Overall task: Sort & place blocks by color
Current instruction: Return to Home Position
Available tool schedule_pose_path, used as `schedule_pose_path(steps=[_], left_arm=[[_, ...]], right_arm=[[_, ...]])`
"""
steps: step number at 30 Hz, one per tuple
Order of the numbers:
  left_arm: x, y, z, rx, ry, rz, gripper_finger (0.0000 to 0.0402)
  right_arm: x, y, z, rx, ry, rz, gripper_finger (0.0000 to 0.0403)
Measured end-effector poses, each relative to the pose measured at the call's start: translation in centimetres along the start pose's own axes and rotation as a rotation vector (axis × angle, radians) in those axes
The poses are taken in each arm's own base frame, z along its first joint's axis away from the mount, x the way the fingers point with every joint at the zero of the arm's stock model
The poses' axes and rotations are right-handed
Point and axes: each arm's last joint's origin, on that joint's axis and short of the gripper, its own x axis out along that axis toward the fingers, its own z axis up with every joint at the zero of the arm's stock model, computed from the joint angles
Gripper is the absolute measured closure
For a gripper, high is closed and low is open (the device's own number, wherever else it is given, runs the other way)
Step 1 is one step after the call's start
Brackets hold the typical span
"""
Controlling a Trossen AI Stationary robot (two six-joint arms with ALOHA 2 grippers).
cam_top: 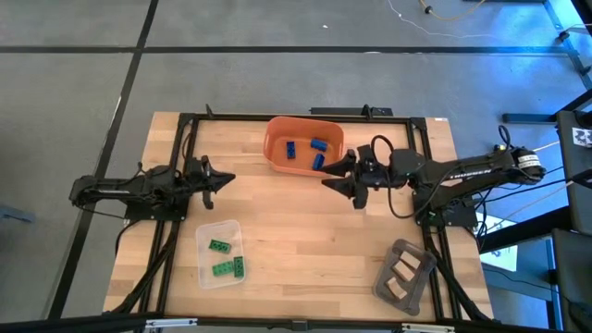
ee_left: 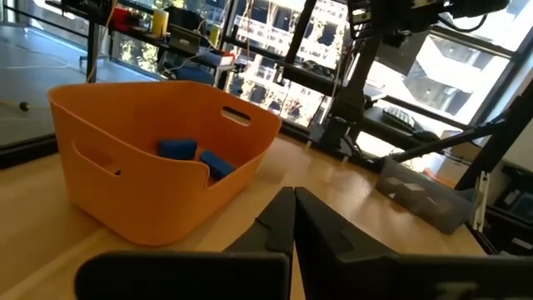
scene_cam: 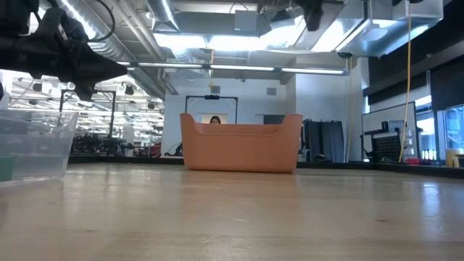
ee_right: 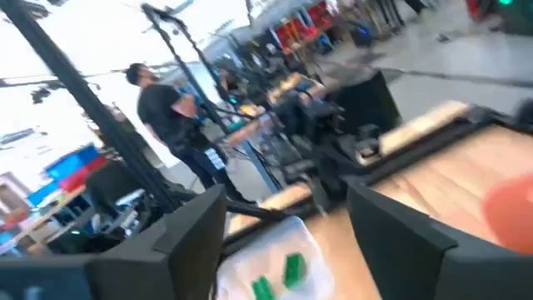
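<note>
Three blue blocks [cam_top: 308,151] lie in the orange bin [cam_top: 274,148] at the table's far middle. Green blocks [cam_top: 226,259] lie in the clear tray [cam_top: 209,276] near the front left. Pale tan blocks [cam_top: 403,268] lie in the grey tray [cam_top: 384,277] at the front right. My right gripper [cam_top: 332,174] hangs open above the table, just off the bin's near right corner, with nothing between its fingers [ee_right: 191,242]. My left gripper [cam_top: 228,178] is shut and empty at the table's left side, pointing toward the bin [ee_left: 166,179].
Bare wooden table [cam_top: 305,240] lies between the bin and the two trays. A black frame [cam_top: 185,125] runs along the table's edges. A person [ee_right: 171,112] stands in the room beyond the table, away from the arms.
</note>
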Motion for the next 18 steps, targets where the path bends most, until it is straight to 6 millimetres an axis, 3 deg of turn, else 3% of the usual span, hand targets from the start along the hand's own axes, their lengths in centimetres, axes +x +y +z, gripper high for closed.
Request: schedule_pose_path(steps=[4, 10, 13, 18], left_arm=[[0.0, 0.0, 0.0, 0.000, 0.000, 0.000, 0.0401], [0.0, 0.0, 0.0, 0.000, 0.000, 0.000, 0.0401], [0.0, 0.0, 0.0, 0.001, 0.001, 0.001, 0.0401], [0.0, 0.0, 0.0, 0.001, 0.001, 0.001, 0.0401]], right_arm=[[-1.1, -0.6, 0.4, -0.036, 0.062, -0.047, 0.0217], [-5.2, -1.6, 1.6, -0.133, 0.163, 0.030, 0.0385], [-7.9, -2.6, 0.9, -0.127, 0.166, 0.072, 0.0389], [-12.0, -4.5, -1.9, -0.134, 0.135, 0.109, 0.0399]])
